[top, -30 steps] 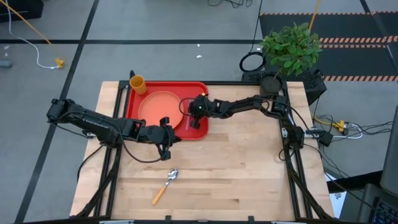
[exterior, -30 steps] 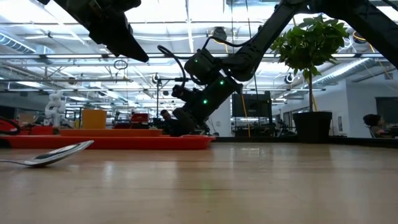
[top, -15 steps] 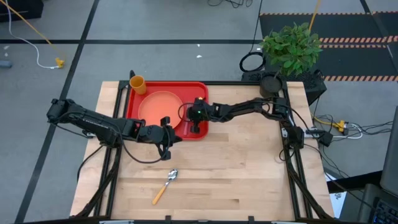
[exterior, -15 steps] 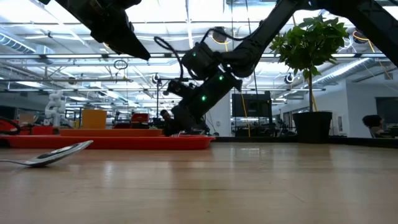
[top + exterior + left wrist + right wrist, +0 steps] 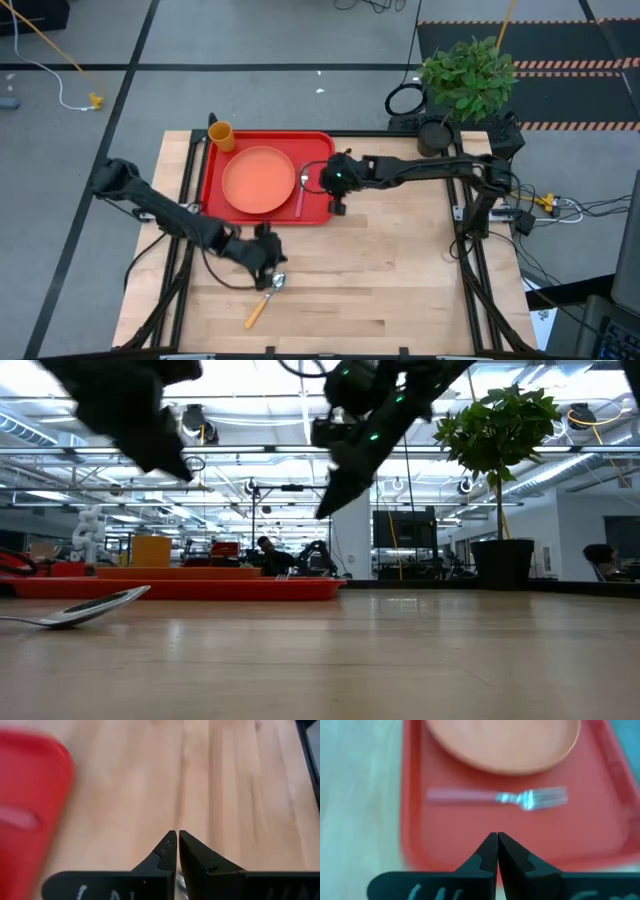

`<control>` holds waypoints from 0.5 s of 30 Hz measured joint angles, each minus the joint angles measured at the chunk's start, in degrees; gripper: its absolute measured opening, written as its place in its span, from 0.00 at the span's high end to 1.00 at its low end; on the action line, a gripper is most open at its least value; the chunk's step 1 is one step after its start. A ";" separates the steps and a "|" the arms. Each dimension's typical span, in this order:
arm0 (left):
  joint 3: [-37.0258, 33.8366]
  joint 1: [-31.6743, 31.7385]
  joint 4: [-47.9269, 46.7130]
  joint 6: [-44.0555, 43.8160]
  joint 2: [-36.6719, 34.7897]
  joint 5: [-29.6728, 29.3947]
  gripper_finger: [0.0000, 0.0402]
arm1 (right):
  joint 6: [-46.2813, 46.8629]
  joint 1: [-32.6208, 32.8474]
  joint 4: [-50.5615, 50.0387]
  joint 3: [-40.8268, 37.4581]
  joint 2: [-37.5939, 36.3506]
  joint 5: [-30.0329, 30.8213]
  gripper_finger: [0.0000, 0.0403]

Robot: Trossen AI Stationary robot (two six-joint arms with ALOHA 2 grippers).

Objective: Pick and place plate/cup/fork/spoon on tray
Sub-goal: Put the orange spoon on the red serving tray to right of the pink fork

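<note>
Overhead, the tray (image 5: 268,175) lies at eleven o'clock on the tabletop (image 5: 400,270). On it sit the plate (image 5: 258,180) and, at the plate's three o'clock, the fork (image 5: 301,192). The cup (image 5: 221,135) stands at the tray's ten o'clock corner; whether inside the rim or just off it, I cannot tell. Only the spoon (image 5: 266,297) is clearly left, lying near six o'clock. The left gripper (image 5: 272,268) hangs well above the spoon's bowl; the right gripper (image 5: 338,207) is by the tray's four o'clock corner.

From table height, the spoon (image 5: 78,608) rests flat, with both arms raised clear of it.

Past the left wrist, the jaws are clenched and empty over bare wood.

Past the right wrist, the jaws are likewise clenched, holding nothing, and the fork (image 5: 505,797) lies beside the plate (image 5: 505,742).
</note>
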 joint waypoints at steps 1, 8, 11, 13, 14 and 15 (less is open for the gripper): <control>0.00 -1.60 -0.02 -2.70 1.31 -0.02 0.94 | 0.45 0.45 -1.01 -1.14 -1.47 0.00 0.99; 0.00 -11.77 0.33 -19.36 7.86 -0.20 0.79 | 4.21 3.86 3.49 -13.58 -13.17 -0.05 0.99; 0.00 -14.04 -0.01 -23.80 9.07 0.66 0.67 | 7.79 4.64 7.70 -18.66 -17.53 -0.02 0.99; 0.00 -15.42 0.46 -26.01 9.62 2.25 0.60 | 10.06 5.04 9.82 -21.50 -20.20 0.04 0.99; 0.00 -16.19 0.33 -26.84 9.73 2.68 0.57 | 11.13 5.22 10.90 -22.75 -21.22 0.12 0.99; 0.00 -16.98 0.27 -27.73 9.80 2.65 0.54 | 12.14 5.41 11.57 -23.73 -22.17 0.17 0.99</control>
